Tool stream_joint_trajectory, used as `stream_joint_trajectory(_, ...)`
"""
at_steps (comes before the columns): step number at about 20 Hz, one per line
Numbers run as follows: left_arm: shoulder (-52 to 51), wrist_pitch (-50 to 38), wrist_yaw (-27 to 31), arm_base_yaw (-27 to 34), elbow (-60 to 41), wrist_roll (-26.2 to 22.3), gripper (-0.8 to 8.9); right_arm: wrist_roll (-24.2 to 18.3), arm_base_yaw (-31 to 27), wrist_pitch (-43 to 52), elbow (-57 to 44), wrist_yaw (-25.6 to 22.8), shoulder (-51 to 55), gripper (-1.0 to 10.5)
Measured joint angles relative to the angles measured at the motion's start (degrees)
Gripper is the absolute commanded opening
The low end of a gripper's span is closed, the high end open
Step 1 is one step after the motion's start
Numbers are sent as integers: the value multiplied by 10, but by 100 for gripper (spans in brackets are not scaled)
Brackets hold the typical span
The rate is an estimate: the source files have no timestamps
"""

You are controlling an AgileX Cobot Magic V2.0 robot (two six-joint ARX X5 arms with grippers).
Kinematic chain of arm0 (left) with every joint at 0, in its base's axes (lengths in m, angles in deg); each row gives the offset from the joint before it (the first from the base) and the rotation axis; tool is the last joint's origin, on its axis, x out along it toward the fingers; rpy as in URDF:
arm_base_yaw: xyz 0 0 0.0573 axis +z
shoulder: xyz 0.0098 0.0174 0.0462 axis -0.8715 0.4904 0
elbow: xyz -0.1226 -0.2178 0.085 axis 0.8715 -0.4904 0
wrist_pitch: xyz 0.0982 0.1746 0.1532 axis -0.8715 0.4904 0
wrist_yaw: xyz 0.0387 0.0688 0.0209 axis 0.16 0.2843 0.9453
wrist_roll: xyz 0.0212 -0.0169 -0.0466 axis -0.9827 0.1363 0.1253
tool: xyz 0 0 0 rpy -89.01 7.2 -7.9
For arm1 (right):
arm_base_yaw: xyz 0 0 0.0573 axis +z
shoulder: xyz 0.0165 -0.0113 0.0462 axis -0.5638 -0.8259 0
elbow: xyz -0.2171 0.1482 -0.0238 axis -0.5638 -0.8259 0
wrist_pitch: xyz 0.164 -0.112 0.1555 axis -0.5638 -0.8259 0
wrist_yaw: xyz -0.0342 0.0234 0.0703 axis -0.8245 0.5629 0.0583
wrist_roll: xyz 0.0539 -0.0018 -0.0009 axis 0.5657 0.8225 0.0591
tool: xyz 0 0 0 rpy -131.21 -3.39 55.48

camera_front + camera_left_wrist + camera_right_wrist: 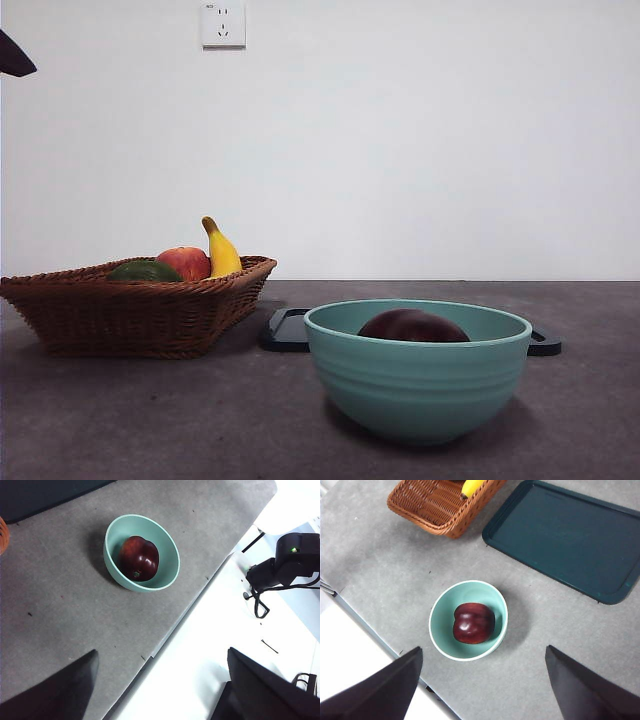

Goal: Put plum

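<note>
- The glossy, dark maroon, rounded plum (474, 623) lies inside the smooth teal ceramic bowl (440, 609), and we have yet to pick it out.
- Both our grippers hover well above the grey surface (390, 565), fingers open and holding nothing.
- Far left, a woven brown wicker basket (130, 310) keeps the remaining fruit; a flat dark tray (565, 535) lies behind the bowl.

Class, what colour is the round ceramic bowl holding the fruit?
Pale teal-green bowl; the right wrist view shows it best.
</note>
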Motion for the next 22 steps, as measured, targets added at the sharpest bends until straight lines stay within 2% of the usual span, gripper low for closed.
stream_joint_trajectory(8, 0, -4, 0, 0, 0, 0, 404, 6, 17, -6, -2, 0, -69, 392)
stream_joint_trajectory(12, 0, -4, 0, 0, 0, 0, 404, 28, 51, 77, -67, -2, -123, 392)
stream_joint_trajectory(16, 0, -4, 0, 0, 0, 0, 404, 64, 73, 179, -121, -36, -168, 391)
stream_joint_trajectory(20, 0, -5, 0, 0, 0, -2, 404, 70, 97, 226, -130, -50, -223, 324)
stream_joint_trajectory(22, 0, -5, 0, 0, 0, -2, 404, 71, 111, 250, -130, -75, -250, 323)
